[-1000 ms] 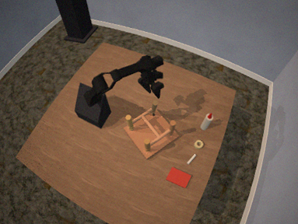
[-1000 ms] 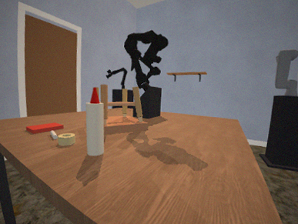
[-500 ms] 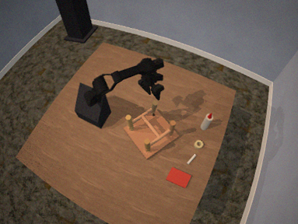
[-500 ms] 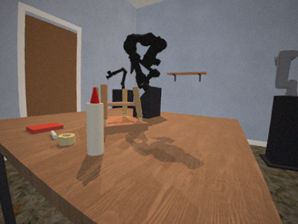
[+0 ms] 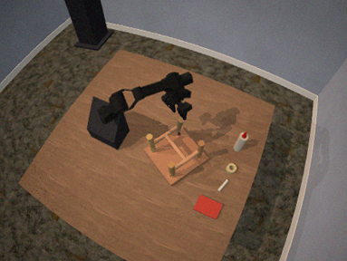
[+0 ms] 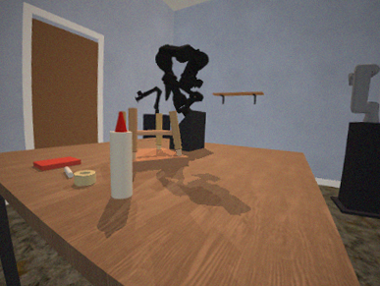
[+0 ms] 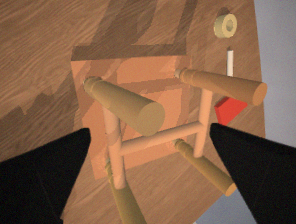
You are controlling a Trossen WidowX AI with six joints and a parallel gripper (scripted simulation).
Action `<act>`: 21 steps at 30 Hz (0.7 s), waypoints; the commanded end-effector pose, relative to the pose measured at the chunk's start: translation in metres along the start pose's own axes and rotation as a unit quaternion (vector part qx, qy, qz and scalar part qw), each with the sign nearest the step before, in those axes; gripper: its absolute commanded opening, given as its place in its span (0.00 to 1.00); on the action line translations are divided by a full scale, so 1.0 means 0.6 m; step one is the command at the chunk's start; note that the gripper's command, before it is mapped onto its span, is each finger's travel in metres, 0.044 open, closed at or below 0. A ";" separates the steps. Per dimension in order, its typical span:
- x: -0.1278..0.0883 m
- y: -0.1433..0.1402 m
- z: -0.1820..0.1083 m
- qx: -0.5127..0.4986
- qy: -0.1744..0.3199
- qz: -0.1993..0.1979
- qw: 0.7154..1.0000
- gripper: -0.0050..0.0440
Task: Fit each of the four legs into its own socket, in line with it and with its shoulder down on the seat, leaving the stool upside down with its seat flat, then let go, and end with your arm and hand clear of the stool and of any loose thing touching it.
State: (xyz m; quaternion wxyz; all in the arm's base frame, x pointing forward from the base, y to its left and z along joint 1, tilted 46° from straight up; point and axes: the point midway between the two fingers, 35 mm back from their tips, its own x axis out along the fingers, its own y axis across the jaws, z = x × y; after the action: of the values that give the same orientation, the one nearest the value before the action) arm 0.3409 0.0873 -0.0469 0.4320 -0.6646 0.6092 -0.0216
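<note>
With all four legs standing up out of the seat, looks like the fitting is very nearly done. Stool (image 5: 176,153) upside down near the middle of the tabletop (image 5: 103,193), seat (image 5: 161,160) lying flat, four legs counted: one nearest the arm's base (image 5: 150,142), one under the tool (image 5: 179,124), one toward the bottle (image 5: 201,147), one at the front (image 5: 171,168). Rungs joining them in an H. Cannot tell from here whether every shoulder is fully down on the seat.

Tool (image 5: 181,108) spread wide, nothing between the fingers, hanging just above the far leg and apart from it. From the wrist view, that leg (image 7: 129,107) pointing up between the two dark fingers, no contact showing. So: coming back down to that leg, more work on it left before the pull-away, by the look of it. Arm not yet clear of the stool.

Further out, one of each: a glue bottle (image 5: 241,141) with a red cap, a tape roll (image 5: 232,168), a small white stick (image 5: 223,185), a red flat pad (image 5: 208,206). All well apart from the stool, none touching it.
</note>
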 end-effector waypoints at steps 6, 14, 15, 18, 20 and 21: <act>0.022 0.011 -0.001 -0.006 0.002 0.025 1.000 1.00; 0.043 0.018 -0.002 -0.006 0.001 0.049 0.999 1.00; 0.046 0.019 -0.002 -0.006 0.001 0.052 0.999 1.00; 0.048 0.019 -0.002 -0.006 0.001 0.055 0.998 1.00; 0.053 0.021 -0.002 -0.006 0.000 0.061 0.998 1.00; 0.056 0.022 -0.002 -0.006 0.000 0.064 0.998 1.00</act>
State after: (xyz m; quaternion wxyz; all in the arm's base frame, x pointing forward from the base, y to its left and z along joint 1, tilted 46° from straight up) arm 0.3407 0.0652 -0.0663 0.4328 -0.6316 0.6432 0.0020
